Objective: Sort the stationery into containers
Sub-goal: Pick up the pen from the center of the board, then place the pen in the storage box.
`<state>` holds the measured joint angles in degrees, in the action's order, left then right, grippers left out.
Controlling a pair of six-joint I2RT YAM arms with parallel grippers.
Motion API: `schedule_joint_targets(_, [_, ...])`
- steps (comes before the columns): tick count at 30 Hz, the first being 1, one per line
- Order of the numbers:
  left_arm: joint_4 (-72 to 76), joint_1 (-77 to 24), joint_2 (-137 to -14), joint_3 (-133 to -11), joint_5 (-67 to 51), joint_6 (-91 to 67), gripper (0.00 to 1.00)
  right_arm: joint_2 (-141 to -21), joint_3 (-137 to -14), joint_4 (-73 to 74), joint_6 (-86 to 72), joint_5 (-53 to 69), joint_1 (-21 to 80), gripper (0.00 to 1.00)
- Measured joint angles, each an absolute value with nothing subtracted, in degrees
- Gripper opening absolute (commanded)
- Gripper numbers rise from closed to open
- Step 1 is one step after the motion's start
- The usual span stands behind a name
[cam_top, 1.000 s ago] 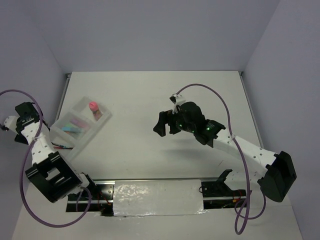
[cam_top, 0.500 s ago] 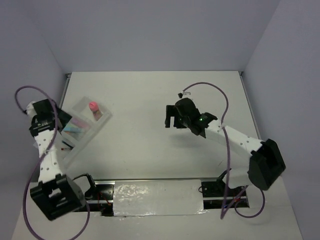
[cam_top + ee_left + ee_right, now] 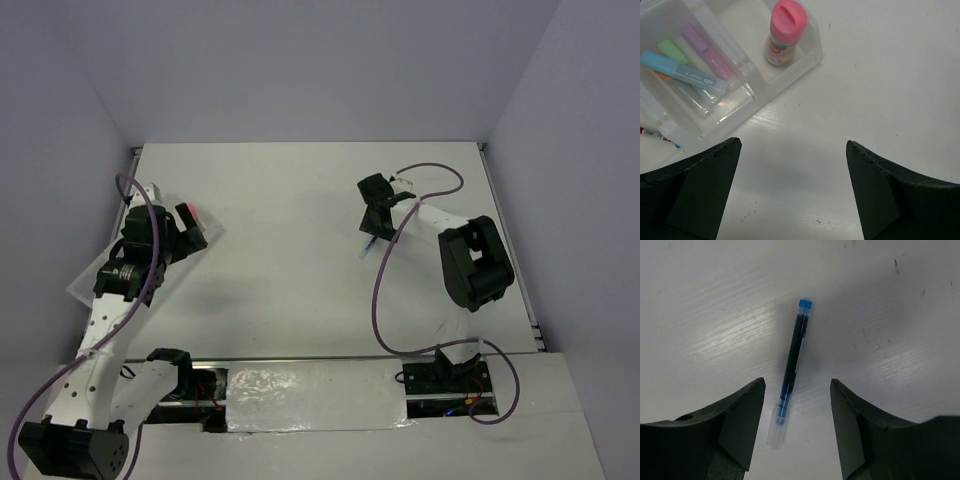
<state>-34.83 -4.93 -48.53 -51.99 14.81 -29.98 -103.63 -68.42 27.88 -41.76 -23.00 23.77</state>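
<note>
The clear divided tray fills the upper left of the left wrist view. One end compartment holds the upright pink-capped tan stick. The neighbouring compartment holds blue, green and pink markers. A red pen lies at the tray's near end. My left gripper hangs open over bare table just beside the tray. A thin dark blue pen lies flat on the table. My right gripper is open, a finger on each side of the pen, touching neither.
The left arm covers most of the tray from above. The right arm's purple cable loops down over the table towards its base. Grey walls stand close around the white table.
The left arm swung in from the left edge to the tray and its gripper opened. The right arm folded back to the right over the blue pen, and its jaws narrowed.
</note>
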Motion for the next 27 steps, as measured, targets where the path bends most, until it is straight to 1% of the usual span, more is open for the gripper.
schedule_joint_targets(2, [-35.3,-5.1,-48.5,-51.7,15.2,-30.0,0.99,-106.4,-70.0,27.5,-41.8,-22.1,23.0,0.6])
schedule_joint_targets(5, [-35.4,-5.2,-48.5,-51.7,15.6,-30.0,0.99,-109.4,-70.6,26.7,-41.4,-21.0,22.4,0.49])
schedule_joint_targets(7, [-35.5,-5.2,-48.5,-51.7,15.6,-30.0,0.99,-109.8,-71.1,26.5,-41.1,-20.3,22.3,0.29])
schedule_joint_targets(8, [-35.5,-5.3,-48.5,-51.7,15.6,-30.0,0.99,-109.9,-71.2,26.7,-41.1,-20.5,22.3,0.03])
schedule_joint_targets(9, [-35.5,-5.5,-48.5,-51.7,15.5,-30.0,0.99,-109.9,-71.1,26.6,-40.6,-20.3,22.2,0.0])
schedule_joint_targets(12, [-35.2,-6.9,-48.5,-51.5,13.9,-30.0,0.99,-108.5,-68.6,23.4,-40.3,-18.7,22.0,0.0])
schedule_joint_targets(14, [-34.0,-7.5,-49.1,-50.8,8.9,-30.0,0.99,-105.6,-64.1,18.2,-38.8,-15.1,22.0,0.0])
schedule_joint_targets(15, [-32.7,-7.7,-49.7,-50.1,4.9,-29.9,0.99,-103.9,-61.4,14.9,-37.7,-12.0,22.3,0.0])
schedule_joint_targets(17, [-29.1,-8.3,-51.9,-48.5,-4.5,-30.6,0.99,-100.5,-55.9,9.2,-34.7,-1.8,24.2,0.0])
schedule_joint_targets(19, [-24.6,-9.2,-54.8,-46.6,-13.1,-32.3,0.99,-97.7,-52.5,5.1,-30.8,7.9,28.3,0.0])
schedule_joint_targets(22, [-18.8,-12.4,-56.1,-43.7,-21.8,-36.8,0.99,-92.9,-51.6,1.0,-25.7,16.1,36.5,0.01])
schedule_joint_targets(25, [-15.1,-15.8,-54.2,-43.4,-25.3,-39.8,0.99,-86.9,-52.5,-1.9,-22.9,22.0,43.6,0.01])
schedule_joint_targets(27, [-13.9,-16.7,-52.0,-43.4,-25.6,-41.0,0.99,-83.9,-52.9,-4.3,-22.7,24.4,45.6,0.01])
